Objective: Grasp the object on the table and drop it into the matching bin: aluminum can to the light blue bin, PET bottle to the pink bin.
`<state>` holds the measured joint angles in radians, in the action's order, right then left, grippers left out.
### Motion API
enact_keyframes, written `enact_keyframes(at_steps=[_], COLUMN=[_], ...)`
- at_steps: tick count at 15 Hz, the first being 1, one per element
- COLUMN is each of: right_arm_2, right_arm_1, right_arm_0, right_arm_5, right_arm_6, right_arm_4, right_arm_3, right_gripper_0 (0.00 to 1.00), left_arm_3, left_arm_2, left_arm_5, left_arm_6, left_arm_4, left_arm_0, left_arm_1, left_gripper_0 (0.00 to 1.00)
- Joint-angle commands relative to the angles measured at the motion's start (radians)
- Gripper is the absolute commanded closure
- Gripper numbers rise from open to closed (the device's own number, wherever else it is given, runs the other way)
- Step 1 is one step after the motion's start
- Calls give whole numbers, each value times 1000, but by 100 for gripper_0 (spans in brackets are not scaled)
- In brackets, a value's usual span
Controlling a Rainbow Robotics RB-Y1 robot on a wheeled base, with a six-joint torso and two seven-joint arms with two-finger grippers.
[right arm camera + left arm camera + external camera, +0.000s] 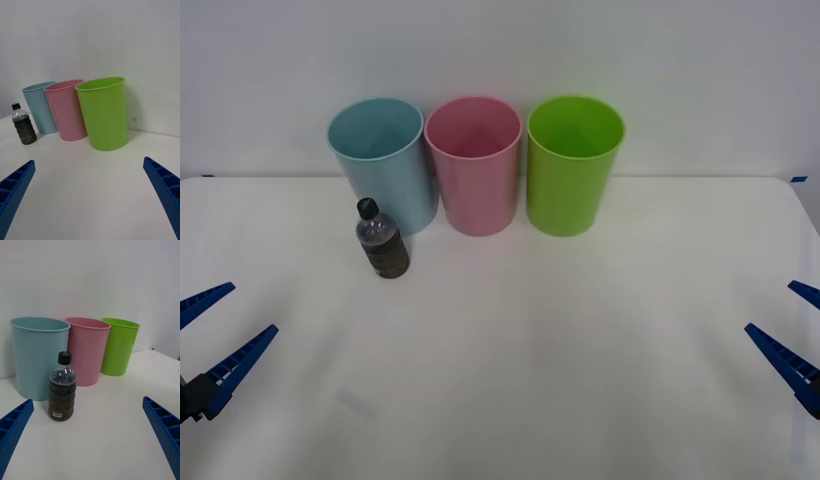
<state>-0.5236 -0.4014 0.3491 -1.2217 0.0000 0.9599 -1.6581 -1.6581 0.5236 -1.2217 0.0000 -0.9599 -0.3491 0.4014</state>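
Both tools gape empty (left tool (212, 343) nearer), PET bottle (383, 240) well ahead.

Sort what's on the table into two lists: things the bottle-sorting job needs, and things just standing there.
Belongs to the job:
- PET bottle, upright in front of the light blue bin
- pink bin, its target
- light blue bin, for cans
- table
- left gripper, open, nearer the bottle
- right gripper, open, waiting

Just standing there:
- green bin, beside the pink bin

right gripper (798, 330) fingers cut by frame edge | PET bottle (62, 387) label print too small to read
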Motion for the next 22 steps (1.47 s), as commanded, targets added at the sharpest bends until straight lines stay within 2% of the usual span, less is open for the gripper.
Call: enact_keyframes(at_steps=[1, 6, 10, 12, 17, 19, 22], right_arm_2=[0, 0, 0, 0, 0, 0, 0], right_arm_1=[0, 0, 0, 0, 0, 0, 0], right_arm_0=[0, 0, 0, 0, 0, 0, 0], right_arm_5=[0, 0, 0, 0, 0, 0, 0], right_arm_6=[0, 0, 0, 0, 0, 0, 0], right_arm_4=[0, 0, 0, 0, 0, 0, 0], right_arm_3=[0, 0, 0, 0, 0, 0, 0], right_gripper_0=[0, 0, 0, 0, 0, 0, 0], left_arm_3=[0, 6, 6, 6, 6, 6, 12], left_arm_2=[0, -11, -13, -28, -137, -165, -169], left_arm_5=[0, 2, 27, 76, 243, 278, 306], left_arm_6=[0, 2, -21, -37, -196, -232, -232], left_arm_4=[0, -13, 1, 3, 58, 69, 67], left_arm_0=[0, -14, -76, -105, -160, -165, -153], left_arm_1=[0, 40, 40, 40, 40, 25, -35], left_gripper_0=[0, 0, 0, 0, 0, 0, 0])
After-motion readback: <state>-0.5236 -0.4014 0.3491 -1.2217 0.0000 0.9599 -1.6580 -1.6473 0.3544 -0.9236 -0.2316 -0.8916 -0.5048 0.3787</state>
